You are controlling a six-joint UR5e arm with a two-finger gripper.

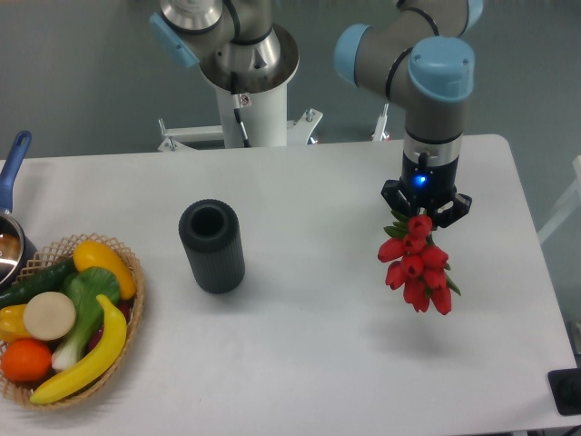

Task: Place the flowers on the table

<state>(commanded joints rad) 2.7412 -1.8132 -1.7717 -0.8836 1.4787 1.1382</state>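
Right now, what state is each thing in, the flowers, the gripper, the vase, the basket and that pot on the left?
flowers: held in the air, hanging blooms-down over the table, not yet set down.
gripper: shut on the flowers, pointing down.
dark cylinder vase: upright, empty.
woven basket: on the table, full of plastic fruit and vegetables.
pot: at the left edge, mostly cut off.

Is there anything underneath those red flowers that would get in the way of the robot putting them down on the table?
Nothing visible does. The gripper holds the flowers above a bare stretch of the table. The dark cylinder vase and the fruit basket sit well off to the side.
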